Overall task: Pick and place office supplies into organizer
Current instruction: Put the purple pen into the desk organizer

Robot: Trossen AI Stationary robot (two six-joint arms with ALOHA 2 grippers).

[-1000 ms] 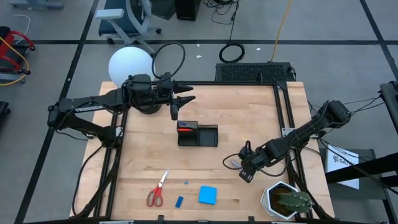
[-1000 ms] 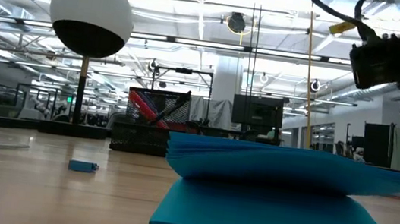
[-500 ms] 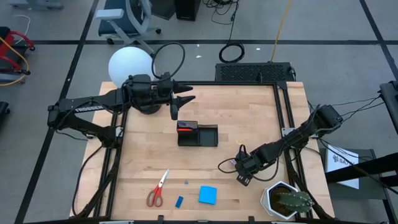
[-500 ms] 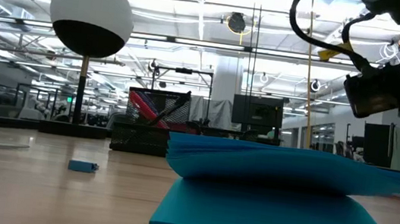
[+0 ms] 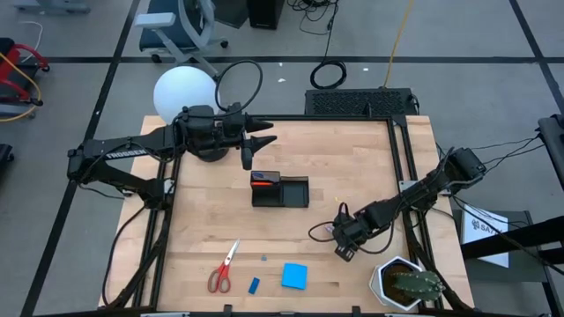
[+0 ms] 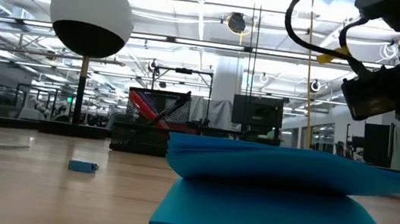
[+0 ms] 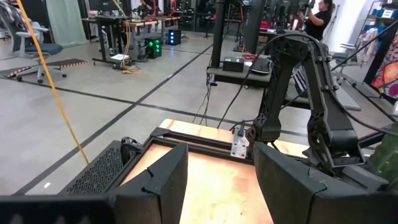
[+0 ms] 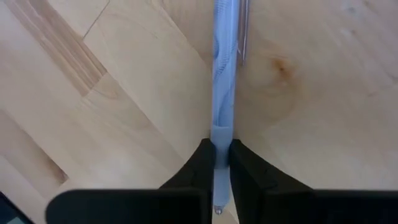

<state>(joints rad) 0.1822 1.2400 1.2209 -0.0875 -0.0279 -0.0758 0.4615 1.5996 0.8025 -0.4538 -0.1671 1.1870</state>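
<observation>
R gripper (image 8: pixel 222 163) clenched on purple pen (image 8: pixel 224 68) lying on table, at 4 o'clock from organizer (image 5: pixel 280 190); I fear thin barrel pivots or slips on lift. L gripper (image 5: pixel 261 139) open at 12

Even bright overhead light, soft shadows; ceiling lights glare in the low view.

A big blue notepad (image 6: pixel 281 195) lies close on the wooden table (image 6: pixel 60 194). Behind it stand a black organizer (image 6: pixel 153 129) and a round lamp (image 6: pixel 91 18).
</observation>
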